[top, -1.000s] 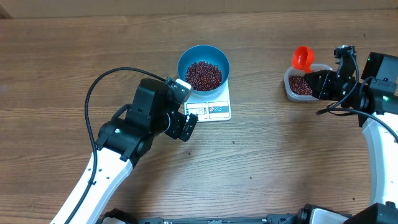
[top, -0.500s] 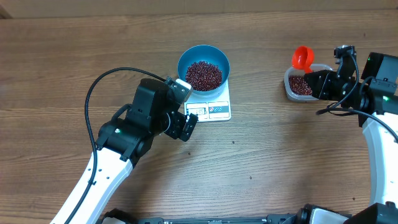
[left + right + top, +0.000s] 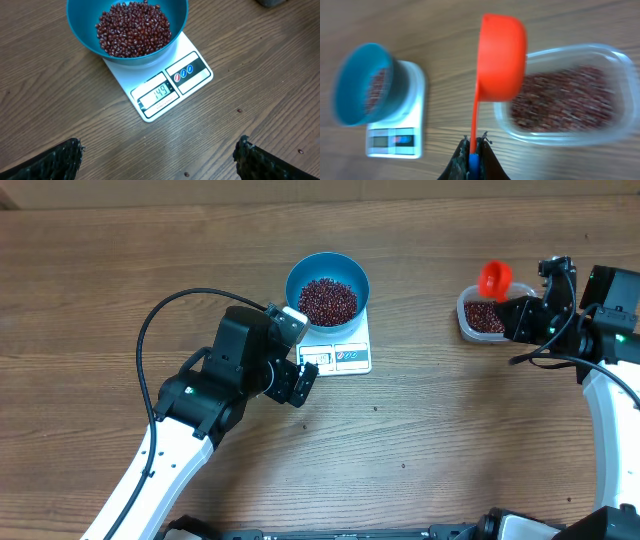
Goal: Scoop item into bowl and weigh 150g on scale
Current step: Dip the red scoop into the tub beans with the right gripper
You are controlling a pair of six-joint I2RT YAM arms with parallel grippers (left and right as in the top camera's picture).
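The blue bowl [image 3: 292,280] stands on the white scale [image 3: 350,358] and holds a heap of the dark red-brown item [image 3: 328,300]. In the left wrist view the bowl [image 3: 80,25] and the scale [image 3: 125,75] lie ahead of my left gripper [image 3: 159,160], which is wide open and empty, and the display reads 149. My right gripper [image 3: 475,145] is shut on the thin handle of an orange scoop [image 3: 502,55]. The scoop [image 3: 494,278] hangs turned on its side at the left end of a clear container [image 3: 465,327] that holds more of the item.
A few stray beans [image 3: 239,110] lie on the wooden table near the scale. The left arm's black cable [image 3: 165,315] loops over the table to the left of the bowl. The clear container [image 3: 615,120] sits by the right arm at the far right.
The orange scoop has shifted slightly right and down over the container and rolled onto its side. The left arm, bowl and scale have not moved.
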